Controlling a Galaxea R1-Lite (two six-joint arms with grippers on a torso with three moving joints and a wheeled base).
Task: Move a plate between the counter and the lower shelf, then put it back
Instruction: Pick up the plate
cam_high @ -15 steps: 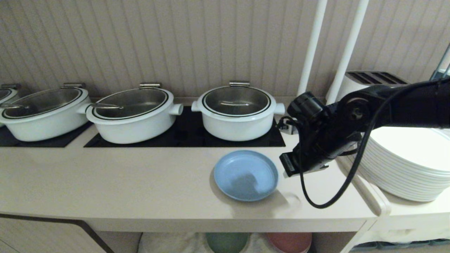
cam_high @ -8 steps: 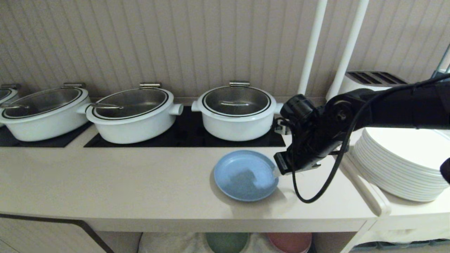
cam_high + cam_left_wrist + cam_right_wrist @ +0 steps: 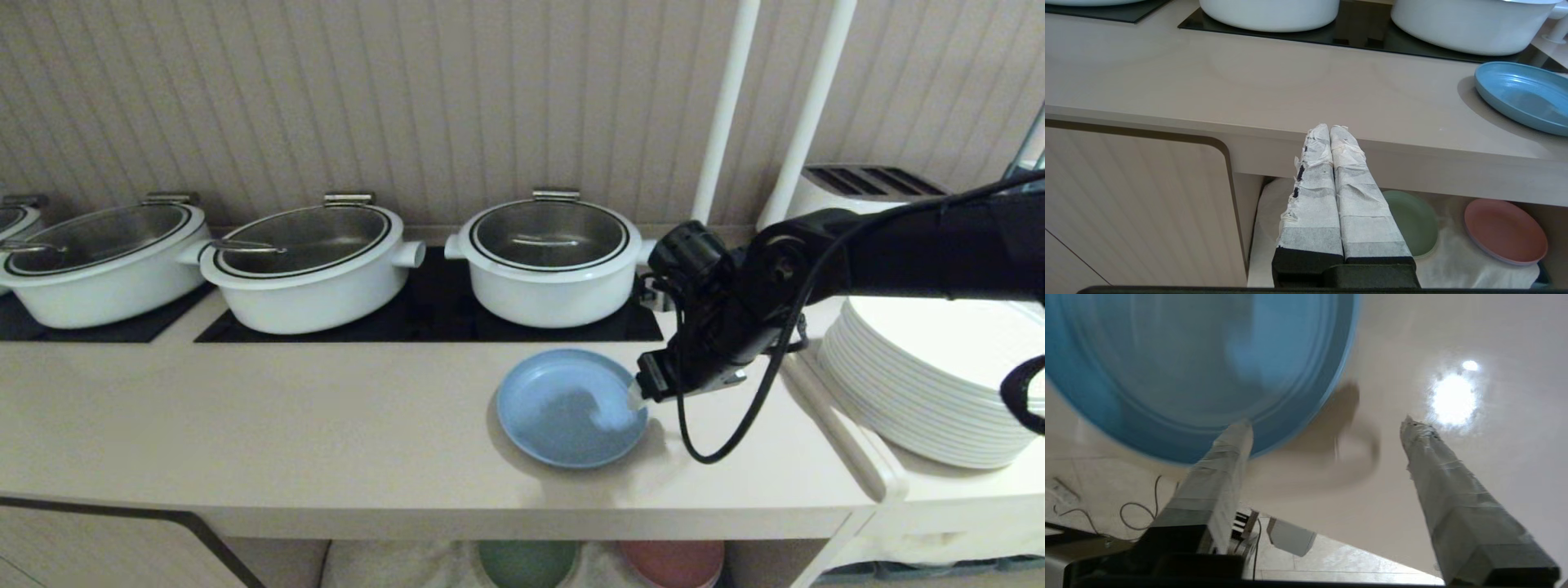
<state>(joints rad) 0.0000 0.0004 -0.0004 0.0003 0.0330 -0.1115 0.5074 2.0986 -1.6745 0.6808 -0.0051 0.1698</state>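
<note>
From the head camera you see the light-blue plate (image 3: 571,407) lying flat on the counter (image 3: 326,425), in front of the rightmost of two white pots (image 3: 551,260) on the black hob panel (image 3: 433,314). Your right gripper (image 3: 633,396) sits at the plate's right rim, reaching in from the right, but this view does not let you judge its opening. A stack of white plates (image 3: 931,384) stands on the side ledge to the right. Below the counter edge only slivers of a green plate (image 3: 526,562) and a pink plate (image 3: 673,562) show.

The left wrist camera gives you what the head misses: the lower shelf (image 3: 1453,249) with its wrinkled white cloth, where the green plate (image 3: 1412,222) and pink plate (image 3: 1504,237) lie side by side. The left gripper (image 3: 1329,132) hangs before the counter's front edge, its taped fingers pressed together, holding nothing. The blue plate (image 3: 1523,96) is on the counter, far off to the side.

The right wrist camera settles the opening: the right gripper (image 3: 1325,424) has its taped fingers (image 3: 1220,457) spread wide. One fingertip overlaps the blue plate (image 3: 1188,367) at its rim; the other stands over bare counter (image 3: 1453,335). Nothing is gripped.
</note>
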